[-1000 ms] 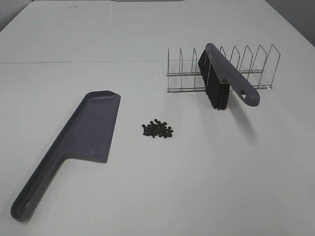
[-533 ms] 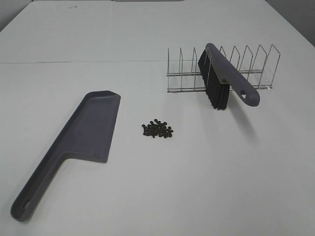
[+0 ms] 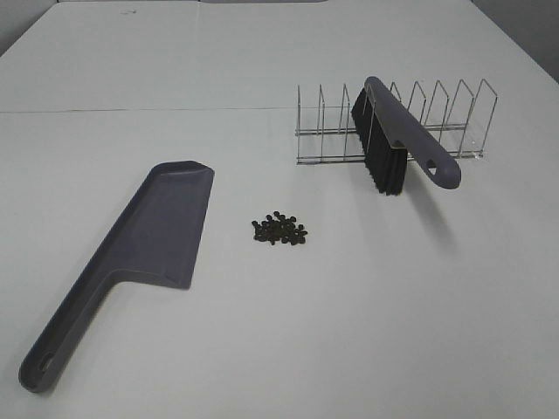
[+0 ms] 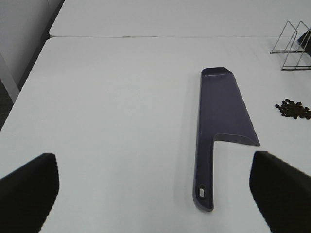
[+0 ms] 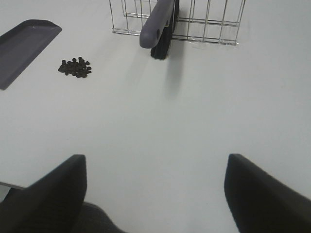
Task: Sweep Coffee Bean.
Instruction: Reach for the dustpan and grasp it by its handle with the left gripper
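The left gripper (image 4: 153, 174) and the right gripper (image 5: 155, 170) each present two matte black, smooth-surfaced fingers (image 4: 29, 191) with blunt, angular tips.

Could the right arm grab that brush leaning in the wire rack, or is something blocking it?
Probably yes. The brush pokes its handle out of the wire rack toward the right gripper. The gripper is open, and nothing stands between them in the right wrist view.

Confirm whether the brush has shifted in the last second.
No. The brush sits in the same slot of the wire rack, its handle overhanging the front rail as before.
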`<state>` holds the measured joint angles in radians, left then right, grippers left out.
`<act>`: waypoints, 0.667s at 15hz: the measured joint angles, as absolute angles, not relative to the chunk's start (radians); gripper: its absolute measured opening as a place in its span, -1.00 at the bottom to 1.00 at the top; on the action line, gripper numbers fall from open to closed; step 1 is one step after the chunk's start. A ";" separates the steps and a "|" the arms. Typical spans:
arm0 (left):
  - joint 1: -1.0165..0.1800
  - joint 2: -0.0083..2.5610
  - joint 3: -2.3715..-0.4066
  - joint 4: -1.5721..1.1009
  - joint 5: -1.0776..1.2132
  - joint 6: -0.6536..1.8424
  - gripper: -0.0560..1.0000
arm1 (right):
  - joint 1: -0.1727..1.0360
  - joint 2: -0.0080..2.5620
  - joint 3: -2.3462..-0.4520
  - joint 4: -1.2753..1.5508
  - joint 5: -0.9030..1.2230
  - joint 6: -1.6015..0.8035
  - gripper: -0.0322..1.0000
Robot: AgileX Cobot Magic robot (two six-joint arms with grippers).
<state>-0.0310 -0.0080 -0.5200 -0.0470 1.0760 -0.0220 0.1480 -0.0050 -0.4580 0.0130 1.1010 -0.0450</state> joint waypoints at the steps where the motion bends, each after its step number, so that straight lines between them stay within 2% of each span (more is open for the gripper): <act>1: -0.031 -0.008 -0.520 -0.047 1.076 -0.022 0.99 | 0.148 -0.005 -0.458 0.013 1.101 -0.045 0.41; 10: -0.031 -0.008 -0.520 -0.047 1.076 -0.022 0.99 | 0.148 -0.005 -0.458 0.013 1.101 -0.045 0.41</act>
<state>-0.0310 -0.0080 -0.5200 -0.0470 1.0760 -0.0220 0.1480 -0.0050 -0.4580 0.0130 1.1010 -0.0450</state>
